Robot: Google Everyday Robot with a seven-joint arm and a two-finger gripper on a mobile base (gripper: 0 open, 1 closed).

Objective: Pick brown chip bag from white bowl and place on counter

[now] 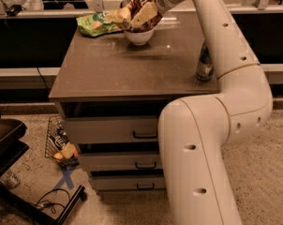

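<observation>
The white bowl point(139, 36) stands at the back of the counter point(108, 71). The brown chip bag point(139, 4) sticks up out of the bowl, dark and glossy. My gripper point(133, 14) reaches in from the upper right and hangs just over the bowl. Its tan fingers point(145, 15) stand apart on either side of the bag's top. The jaws look open around the bag, which still rests in the bowl.
A green snack bag point(97, 23) lies just left of the bowl. A drink can point(204, 64) stands near the counter's right edge, partly behind my arm. Three drawers point(127, 130) sit below. A wire basket point(62, 144) and a black frame point(10, 149) are on the floor left.
</observation>
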